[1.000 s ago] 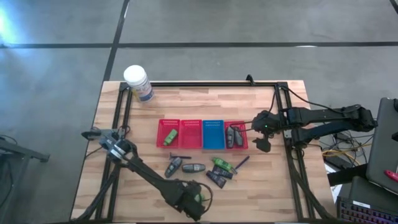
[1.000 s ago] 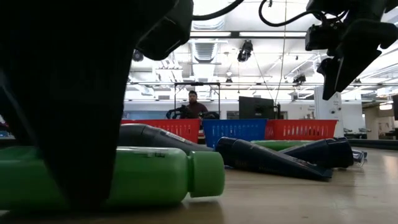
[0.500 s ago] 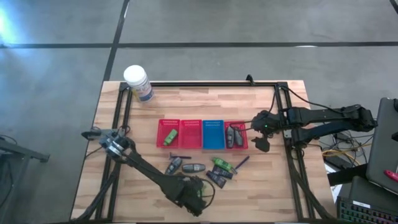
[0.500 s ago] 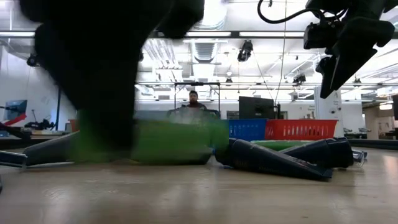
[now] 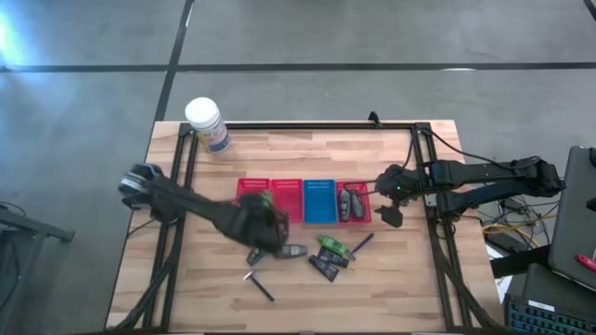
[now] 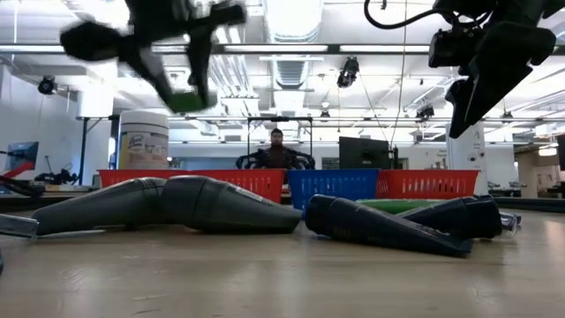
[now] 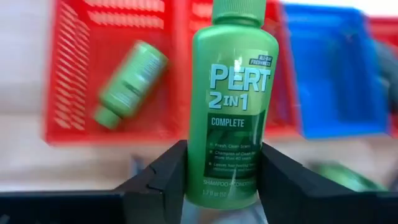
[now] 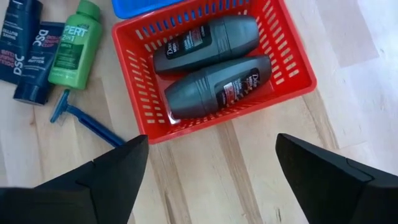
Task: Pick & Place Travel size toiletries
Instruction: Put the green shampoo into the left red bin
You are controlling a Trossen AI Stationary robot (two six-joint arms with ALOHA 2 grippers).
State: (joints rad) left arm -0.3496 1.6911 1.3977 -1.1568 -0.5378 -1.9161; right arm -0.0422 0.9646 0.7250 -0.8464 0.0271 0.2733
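My left gripper [image 5: 264, 221] hangs over the near rim of the left red baskets [image 5: 268, 200], shut on a bright green bottle [image 7: 233, 99]. Another green bottle [image 7: 127, 84] lies in the leftmost red basket. On the table lie two grey oval bottles [image 5: 275, 252], a green bottle [image 5: 331, 247], dark tubes [image 5: 327, 265] and three razors [image 5: 259, 287]. My right gripper [image 5: 392, 216] hovers open just right of the rightmost red basket [image 8: 283, 65], which holds two grey oval bottles [image 8: 214, 62]. My left gripper pinches the green bottle between its two fingers [image 7: 163, 177], on the two narrow sides of its bottom end [image 7: 200, 167]. The bottle's cap [image 7: 237, 11] points away from the wrist. The bottle is lifted clear, above the baskets.
A blue basket [image 5: 318, 200] stands between the red ones. A large white lidded jar [image 5: 207, 124] stands at the far left corner. A black frame [image 5: 307, 125] runs around the table top. In the low view a person [image 6: 277, 150] sits far behind the table.
My left gripper has lifted a green bottle off the table near the near edge and carried it up and toward the far edge, to the left red baskets. A razor now shows where the arm was. My right gripper has kept still.
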